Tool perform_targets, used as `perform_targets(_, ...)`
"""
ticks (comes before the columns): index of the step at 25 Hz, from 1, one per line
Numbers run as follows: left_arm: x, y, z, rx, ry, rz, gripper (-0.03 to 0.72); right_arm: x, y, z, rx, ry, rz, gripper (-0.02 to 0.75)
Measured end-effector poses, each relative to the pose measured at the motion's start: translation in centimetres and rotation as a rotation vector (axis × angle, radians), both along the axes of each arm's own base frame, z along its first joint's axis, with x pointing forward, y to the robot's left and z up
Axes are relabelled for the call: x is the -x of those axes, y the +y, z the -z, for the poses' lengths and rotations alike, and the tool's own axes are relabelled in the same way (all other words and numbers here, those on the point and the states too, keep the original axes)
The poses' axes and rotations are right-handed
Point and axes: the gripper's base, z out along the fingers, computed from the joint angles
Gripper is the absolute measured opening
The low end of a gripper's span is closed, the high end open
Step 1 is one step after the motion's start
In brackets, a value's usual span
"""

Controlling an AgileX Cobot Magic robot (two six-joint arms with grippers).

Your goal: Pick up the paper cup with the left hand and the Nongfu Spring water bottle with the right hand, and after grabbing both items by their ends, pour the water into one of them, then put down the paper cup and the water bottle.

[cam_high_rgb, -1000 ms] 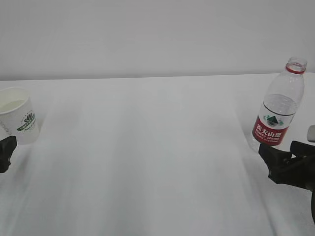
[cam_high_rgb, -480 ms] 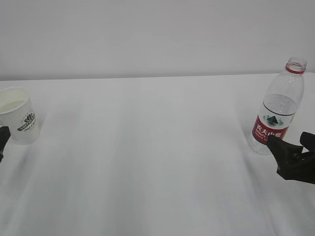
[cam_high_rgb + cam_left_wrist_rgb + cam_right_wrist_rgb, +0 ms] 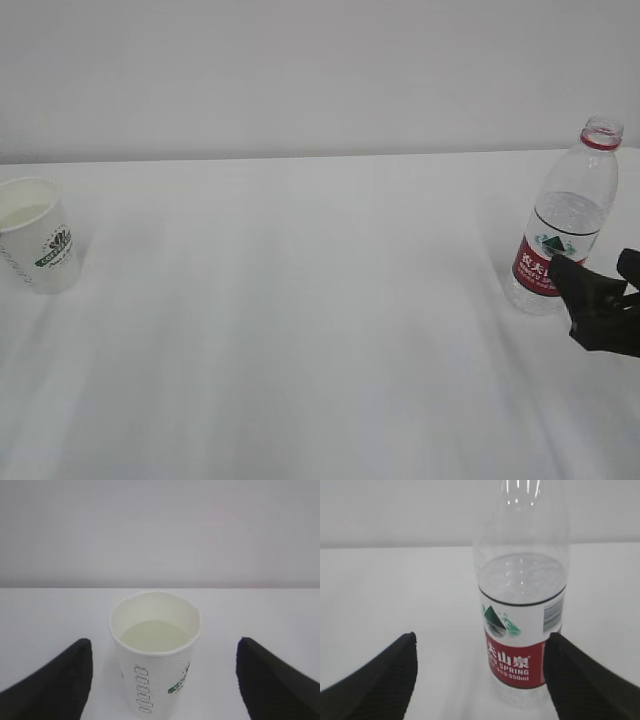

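The paper cup [image 3: 38, 248] stands upright at the table's far left, white with a green logo. In the left wrist view the paper cup [image 3: 155, 680] sits ahead of my left hand [image 3: 165, 641], centred between its open fingers and untouched. A pale pool [image 3: 155, 635] lies low inside it. The left hand is out of the exterior view. The uncapped Nongfu Spring water bottle [image 3: 562, 225] stands at the far right, its red label facing me. My right hand [image 3: 592, 262] is open just in front of it. The bottle [image 3: 522, 610], close to the right finger [image 3: 585, 680], holds water [image 3: 522, 572] up to just above the label.
The white table [image 3: 300, 320] stretches between the cup and the bottle, with a plain pale wall [image 3: 300, 70] behind it. The right gripper's body runs off the frame's right edge.
My left gripper has risen and left the exterior view. My right gripper has risen in front of the bottle. Cup and bottle have not moved.
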Motion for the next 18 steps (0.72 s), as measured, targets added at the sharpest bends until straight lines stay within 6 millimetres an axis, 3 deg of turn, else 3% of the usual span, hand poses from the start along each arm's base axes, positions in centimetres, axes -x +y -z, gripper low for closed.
perform_targets(7,0.4,0.0,-2.2,0.002,-0.009,0.001,0.650,0.2,-0.1,-1.5,-0.026,-0.073,0.007,0.592)
perform_targets(18,1.3,-0.3,-7.9,-0.038,-0.073,0.040,0.629,0.9,-0.2,-3.8,-0.032,-0.111,0.020,0.592)
